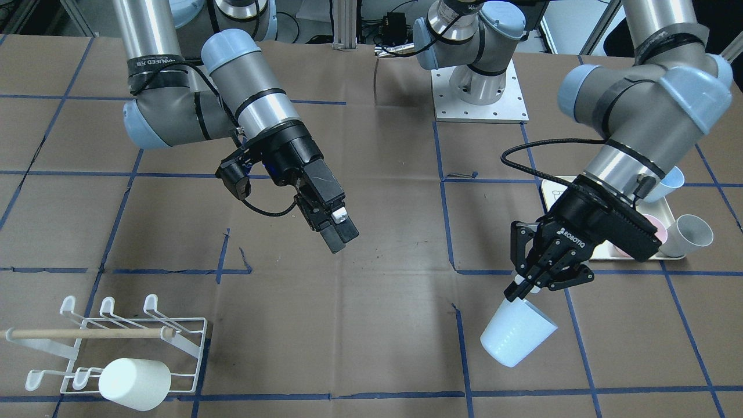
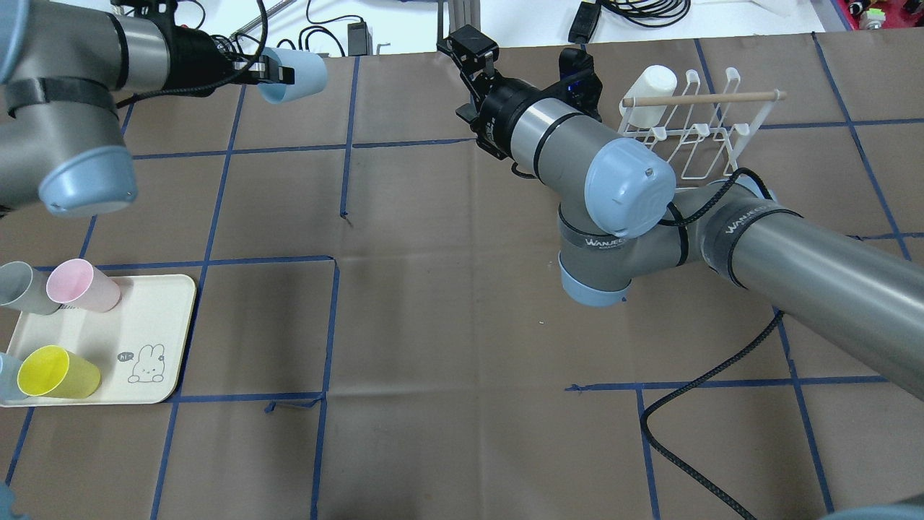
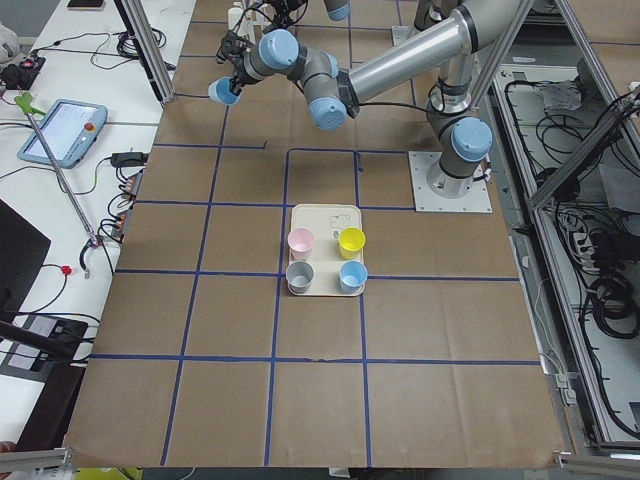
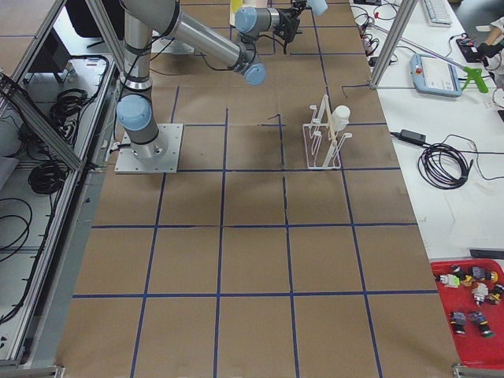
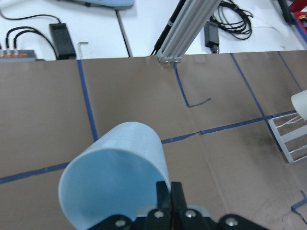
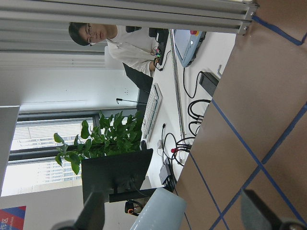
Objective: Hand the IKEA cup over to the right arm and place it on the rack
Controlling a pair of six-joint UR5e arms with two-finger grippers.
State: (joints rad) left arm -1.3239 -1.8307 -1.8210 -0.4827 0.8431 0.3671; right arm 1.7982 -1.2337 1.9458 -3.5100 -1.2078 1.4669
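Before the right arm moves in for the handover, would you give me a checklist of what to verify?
1. Left gripper shut on the cup at its rim: ok.
2. Cup's body bare for a second grip: ok.
3. Right gripper open: ok, its fingers stand wide apart in the wrist view.
4. Right gripper at the cup: not ok, a wide gap lies between them.
5. Rack has free prongs: ok, only one white cup sits on it.
6. Right jaws lined up with the cup: cannot tell.
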